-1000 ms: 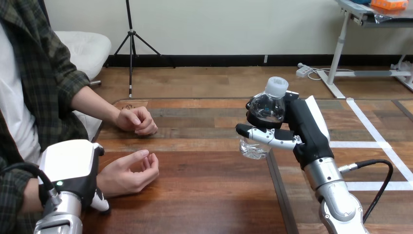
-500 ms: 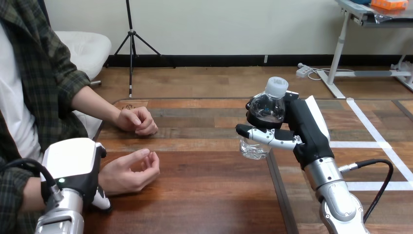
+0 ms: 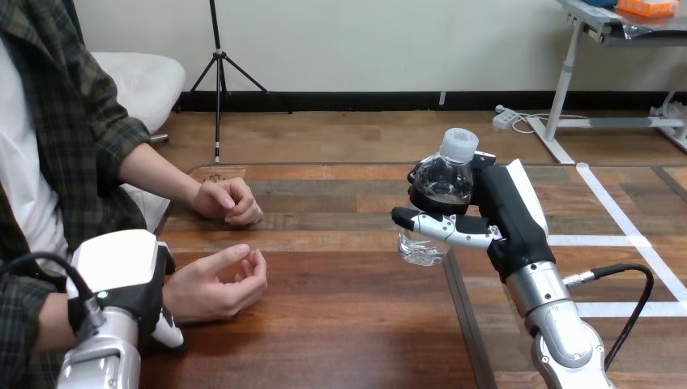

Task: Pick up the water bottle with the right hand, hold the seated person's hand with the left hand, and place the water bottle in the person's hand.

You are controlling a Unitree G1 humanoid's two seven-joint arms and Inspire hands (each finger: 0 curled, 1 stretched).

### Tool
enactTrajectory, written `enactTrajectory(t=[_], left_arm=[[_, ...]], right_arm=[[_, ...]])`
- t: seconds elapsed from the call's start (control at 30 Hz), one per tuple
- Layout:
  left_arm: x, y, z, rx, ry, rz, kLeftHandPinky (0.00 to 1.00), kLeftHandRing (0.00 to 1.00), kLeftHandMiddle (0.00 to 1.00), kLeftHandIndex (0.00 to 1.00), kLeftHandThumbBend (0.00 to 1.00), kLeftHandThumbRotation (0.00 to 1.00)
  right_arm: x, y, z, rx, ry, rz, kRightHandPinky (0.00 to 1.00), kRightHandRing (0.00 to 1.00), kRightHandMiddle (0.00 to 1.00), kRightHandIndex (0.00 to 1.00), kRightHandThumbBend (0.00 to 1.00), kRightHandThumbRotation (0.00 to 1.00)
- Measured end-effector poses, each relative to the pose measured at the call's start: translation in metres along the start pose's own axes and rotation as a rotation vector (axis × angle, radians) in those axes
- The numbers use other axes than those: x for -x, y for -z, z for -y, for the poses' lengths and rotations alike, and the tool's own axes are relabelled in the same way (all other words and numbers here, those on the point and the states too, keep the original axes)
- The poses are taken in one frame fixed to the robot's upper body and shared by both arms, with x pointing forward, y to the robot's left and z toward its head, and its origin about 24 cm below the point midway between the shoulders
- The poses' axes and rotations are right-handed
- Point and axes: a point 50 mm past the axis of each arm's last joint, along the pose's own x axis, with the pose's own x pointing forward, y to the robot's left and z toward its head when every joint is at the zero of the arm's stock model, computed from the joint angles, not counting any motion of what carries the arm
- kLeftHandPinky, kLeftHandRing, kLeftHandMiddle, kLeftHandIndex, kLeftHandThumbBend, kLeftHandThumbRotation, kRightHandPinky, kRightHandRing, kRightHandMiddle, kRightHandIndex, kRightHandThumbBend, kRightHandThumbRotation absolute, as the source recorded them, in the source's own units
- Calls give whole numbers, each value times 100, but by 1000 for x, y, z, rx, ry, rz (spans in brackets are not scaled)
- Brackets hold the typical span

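A clear water bottle (image 3: 447,178) with a white cap stands upright in my right hand (image 3: 509,212), at the middle right of the table. That hand's fingers and thumb are curled round the bottle. At the lower left, my left hand (image 3: 120,271) lies over the wrist of the person's near hand (image 3: 217,284). One fingertip (image 3: 168,334) curls out beneath that wrist. The near hand rests on its side on the table (image 3: 348,316) with its fingers loosely curled. It is well apart from the bottle.
The person's other hand (image 3: 227,201) rests as a loose fist on the table farther back at the left. A seam (image 3: 460,308) runs down the table below the bottle. White tape lines (image 3: 624,219) cross the right part.
My left hand and the person's near hand have shifted slightly to the right together. The bottle and my right hand have barely moved.
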Motion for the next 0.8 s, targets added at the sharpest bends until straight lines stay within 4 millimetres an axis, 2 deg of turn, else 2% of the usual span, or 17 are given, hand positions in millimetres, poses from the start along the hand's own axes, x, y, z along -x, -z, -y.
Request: enactTrajectory(t=[0.23, 0.53, 0.8], left_arm=[[-1, -1, -3, 3, 61, 14, 58, 66, 70, 70, 81, 0], [-2, 1, -7, 5, 151, 31, 49, 56, 62, 69, 80, 0], [-3, 1, -8, 1, 202, 45, 49, 55, 61, 69, 80, 0]], right_arm=[[0, 0, 0, -1, 0, 0, 36, 40, 47, 47, 68, 0], [0, 0, 0, -3, 1, -1, 37, 41, 47, 47, 68, 0], [0, 1, 1, -6, 4, -12, 38, 43, 48, 47, 68, 0]])
